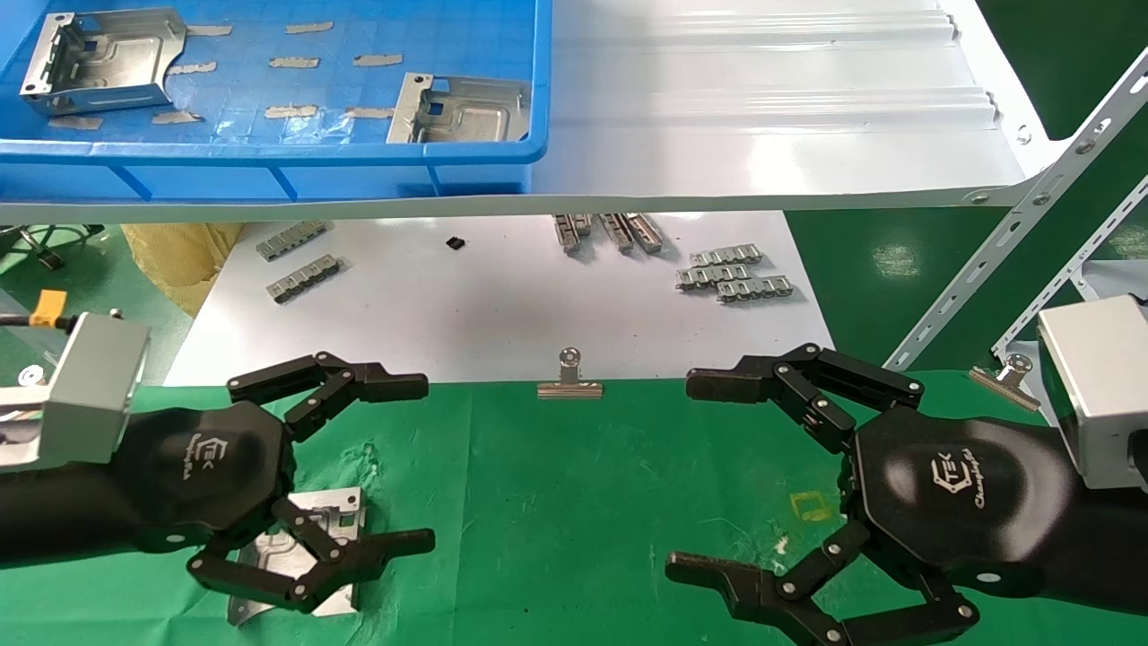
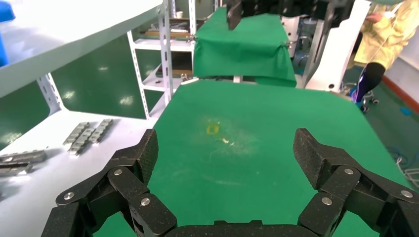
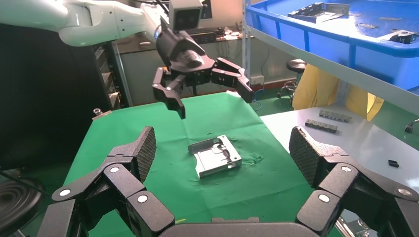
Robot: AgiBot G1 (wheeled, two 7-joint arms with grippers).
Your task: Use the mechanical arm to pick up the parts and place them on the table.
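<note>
One silvery part (image 1: 339, 508) lies flat on the green cloth table (image 1: 574, 502), partly hidden under my left gripper (image 1: 427, 462). That gripper hovers above it, open and empty. The right wrist view shows this part (image 3: 215, 155) whole on the cloth, with the left gripper (image 3: 202, 79) raised clear of it. My right gripper (image 1: 683, 475) is open and empty over the right side of the cloth. Two more parts (image 1: 103, 58) (image 1: 462, 109) lie in the blue bin (image 1: 269, 170) on the shelf above.
The white ribbed shelf (image 1: 762, 117) overhangs a white sheet (image 1: 502, 305) with grey toothed strips (image 1: 735, 269) (image 1: 300, 260). Binder clips (image 1: 569, 381) (image 1: 1009, 377) sit at the cloth's far edge. Slotted shelf uprights (image 1: 1013, 242) stand at the right. A yellow square (image 1: 814, 506) marks the cloth.
</note>
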